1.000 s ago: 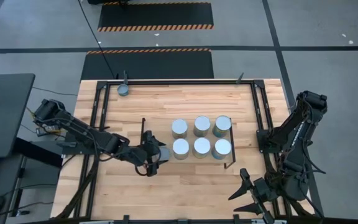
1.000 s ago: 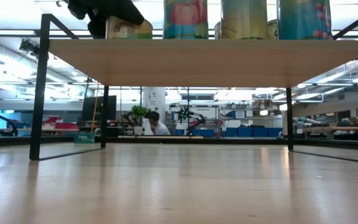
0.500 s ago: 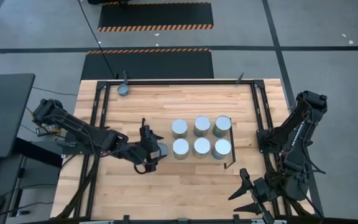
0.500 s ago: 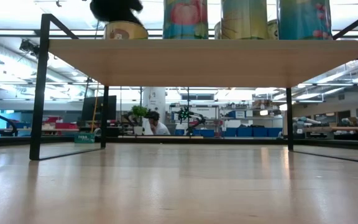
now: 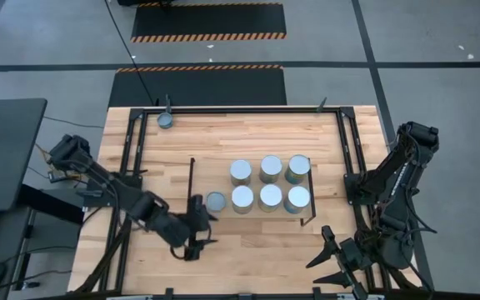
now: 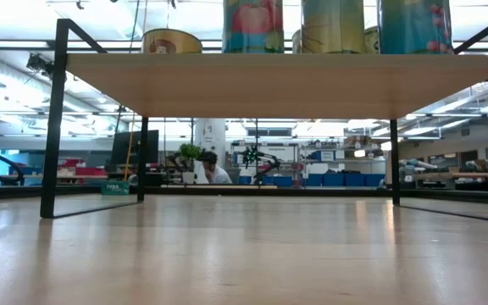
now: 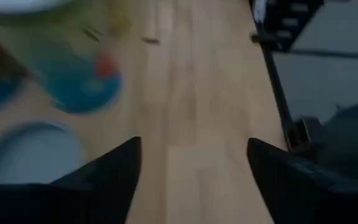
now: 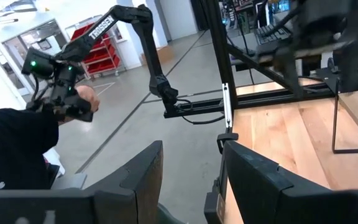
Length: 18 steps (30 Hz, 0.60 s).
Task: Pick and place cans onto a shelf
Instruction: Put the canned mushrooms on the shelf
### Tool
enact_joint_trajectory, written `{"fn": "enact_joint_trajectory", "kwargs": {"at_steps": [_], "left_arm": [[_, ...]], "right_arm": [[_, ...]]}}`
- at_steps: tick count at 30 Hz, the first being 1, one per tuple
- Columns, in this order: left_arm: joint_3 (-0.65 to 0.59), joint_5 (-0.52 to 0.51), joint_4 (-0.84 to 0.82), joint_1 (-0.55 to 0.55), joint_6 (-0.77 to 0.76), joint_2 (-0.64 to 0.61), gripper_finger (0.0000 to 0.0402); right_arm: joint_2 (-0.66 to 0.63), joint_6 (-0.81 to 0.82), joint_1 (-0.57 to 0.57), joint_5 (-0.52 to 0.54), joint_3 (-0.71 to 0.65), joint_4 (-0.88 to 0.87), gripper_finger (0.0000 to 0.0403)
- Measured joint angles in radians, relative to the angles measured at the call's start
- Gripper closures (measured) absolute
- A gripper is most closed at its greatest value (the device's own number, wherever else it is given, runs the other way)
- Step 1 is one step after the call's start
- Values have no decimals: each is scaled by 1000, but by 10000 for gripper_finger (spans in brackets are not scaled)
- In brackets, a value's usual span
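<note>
Shelf (image 5: 248,185) at mid-bench carries seven cans (image 5: 271,169); the seventh can (image 5: 215,201) stands alone near its left end frame. Left hand (image 5: 195,240), open and empty, sits just near-left of the shelf. Right hand (image 5: 333,265), half-open and empty, waits at the bench's (image 5: 248,250) near-right corner. Lone can (image 5: 166,120) occupies the far-left corner.

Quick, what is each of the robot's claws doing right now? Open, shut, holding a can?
Left gripper: open, holding nothing, just off the shelf's left end beside a can.
Right gripper: open, empty, parked at the table's near right corner.
</note>
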Motion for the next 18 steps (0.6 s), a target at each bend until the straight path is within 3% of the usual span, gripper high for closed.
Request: {"fn": "enact_joint_trajectory", "kwargs": {"at_steps": [10,18], "left_arm": [[-1,-67,-15,44,-36,95,259],[-1,-85,-98,110,-6,95,308]], "right_arm": [[0,11,-6,-1,0,-12,223],[0,31,-6,-7,0,-13,223]]}}
